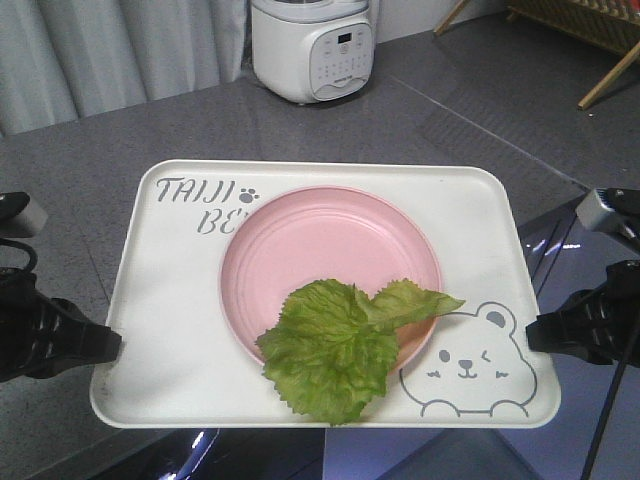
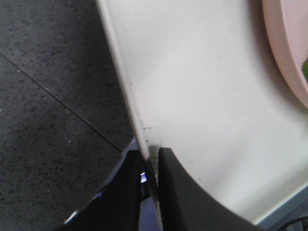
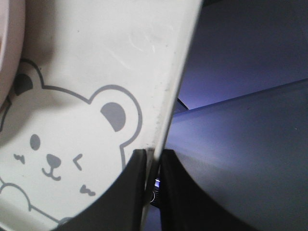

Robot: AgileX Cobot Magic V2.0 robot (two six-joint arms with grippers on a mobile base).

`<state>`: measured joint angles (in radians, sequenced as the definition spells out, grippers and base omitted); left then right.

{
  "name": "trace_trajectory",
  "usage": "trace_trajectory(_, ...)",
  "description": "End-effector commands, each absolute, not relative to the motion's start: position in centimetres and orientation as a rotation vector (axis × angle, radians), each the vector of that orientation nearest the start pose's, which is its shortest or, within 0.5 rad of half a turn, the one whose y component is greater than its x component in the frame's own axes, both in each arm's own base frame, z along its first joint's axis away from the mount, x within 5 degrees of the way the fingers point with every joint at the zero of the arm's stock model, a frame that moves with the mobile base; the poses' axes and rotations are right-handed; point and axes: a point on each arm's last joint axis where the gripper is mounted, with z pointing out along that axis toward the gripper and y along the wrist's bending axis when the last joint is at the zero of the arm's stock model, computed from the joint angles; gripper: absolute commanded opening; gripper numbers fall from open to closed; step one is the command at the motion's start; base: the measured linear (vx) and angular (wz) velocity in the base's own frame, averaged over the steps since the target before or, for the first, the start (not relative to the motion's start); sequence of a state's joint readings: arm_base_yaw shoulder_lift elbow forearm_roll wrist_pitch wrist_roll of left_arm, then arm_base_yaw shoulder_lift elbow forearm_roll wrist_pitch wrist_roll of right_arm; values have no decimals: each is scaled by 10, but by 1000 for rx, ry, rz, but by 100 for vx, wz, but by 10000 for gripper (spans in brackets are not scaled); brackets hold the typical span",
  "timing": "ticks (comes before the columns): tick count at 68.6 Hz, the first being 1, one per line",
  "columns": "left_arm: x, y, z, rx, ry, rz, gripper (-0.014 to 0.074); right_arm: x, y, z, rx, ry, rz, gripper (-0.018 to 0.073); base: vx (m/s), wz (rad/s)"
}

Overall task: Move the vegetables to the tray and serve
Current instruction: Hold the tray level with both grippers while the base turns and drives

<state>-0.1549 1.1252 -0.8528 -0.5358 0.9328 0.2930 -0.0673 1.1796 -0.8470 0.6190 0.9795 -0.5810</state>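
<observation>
The cream tray (image 1: 170, 300) with grey lettering and a bear drawing is held above the dark floor. A round pink plate (image 1: 310, 255) lies on it, and the green frilly lettuce leaf (image 1: 335, 350), the vegetables, rests on the plate's near edge, spilling onto the tray. My left gripper (image 1: 108, 345) is shut on the tray's left rim (image 2: 137, 115); in the left wrist view both black fingers (image 2: 178, 192) pinch it. My right gripper (image 1: 535, 335) is shut on the right rim (image 3: 168, 96), beside the bear drawing (image 3: 72, 144).
A white rice cooker (image 1: 312, 45) stands on the grey floor beyond the tray. Grey curtains (image 1: 110, 50) hang at the back left, and wooden legs (image 1: 600, 80) show at the back right. A glossy dark surface (image 1: 560, 250) lies under the tray's right side.
</observation>
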Motion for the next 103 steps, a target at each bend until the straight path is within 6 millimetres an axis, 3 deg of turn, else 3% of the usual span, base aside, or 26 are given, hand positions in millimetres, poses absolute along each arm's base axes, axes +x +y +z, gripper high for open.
trace_trajectory(1,196,-76,316,282,2480,-715,-7,210,37,304,-369,2479,656,-6,-3,-27)
trace_trajectory(103,196,-76,316,283,2480,-714,-6,210,37,304,-369,2479,656,-6,-2,-25)
